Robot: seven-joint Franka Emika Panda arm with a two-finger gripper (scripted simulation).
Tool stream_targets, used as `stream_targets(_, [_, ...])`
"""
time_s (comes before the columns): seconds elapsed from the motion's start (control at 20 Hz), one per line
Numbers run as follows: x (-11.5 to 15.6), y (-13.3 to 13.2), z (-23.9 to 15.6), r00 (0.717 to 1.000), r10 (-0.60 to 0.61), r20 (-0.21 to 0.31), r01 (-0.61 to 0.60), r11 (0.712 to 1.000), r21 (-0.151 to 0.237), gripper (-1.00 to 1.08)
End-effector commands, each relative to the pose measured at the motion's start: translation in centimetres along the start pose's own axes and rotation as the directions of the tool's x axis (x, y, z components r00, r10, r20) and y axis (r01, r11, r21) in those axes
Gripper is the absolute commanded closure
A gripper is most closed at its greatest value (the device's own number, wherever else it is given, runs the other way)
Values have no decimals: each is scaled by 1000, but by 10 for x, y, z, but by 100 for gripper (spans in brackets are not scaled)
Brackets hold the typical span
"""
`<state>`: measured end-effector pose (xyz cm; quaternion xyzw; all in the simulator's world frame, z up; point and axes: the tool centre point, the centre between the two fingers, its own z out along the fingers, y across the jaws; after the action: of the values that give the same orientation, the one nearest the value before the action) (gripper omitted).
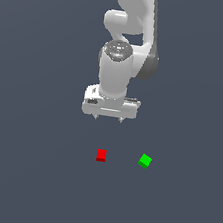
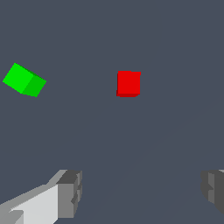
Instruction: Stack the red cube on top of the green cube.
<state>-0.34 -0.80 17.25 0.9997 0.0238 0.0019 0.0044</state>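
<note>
Our claw (image 1: 109, 118) hangs above the floor with its 2 fingers (image 2: 69, 192) spread wide and nothing between them; in the wrist view we see a broad gap of bare grey floor (image 2: 131, 144) from one pad to the other. We judge that we are at the very first step, the approach to the red cube (image 1: 101, 155), since neither cube has been touched and the stack is not yet begun. That red cube sits on the floor below the claw in the exterior view, roughly in line with it, and square to the camera. Next to it, toward the exterior view's right and clearly apart, lies the green cube (image 1: 145, 161), turned at an angle to the red one. For the next move we would need to bring the claw down over the red cube so that 1 finger passes on each side, then close on it. Later we would have to allow for the green cube's twist when setting the red one down. We see no containers anywhere in either view.
</note>
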Motion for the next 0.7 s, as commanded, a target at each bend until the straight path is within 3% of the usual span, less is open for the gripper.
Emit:
stream_targets(0.0, [0,0,0,1000,0,0,0,1000,0,-92])
stream_targets(0.65, [25,3,28,1000,3,1,-3,1000,2,-92])
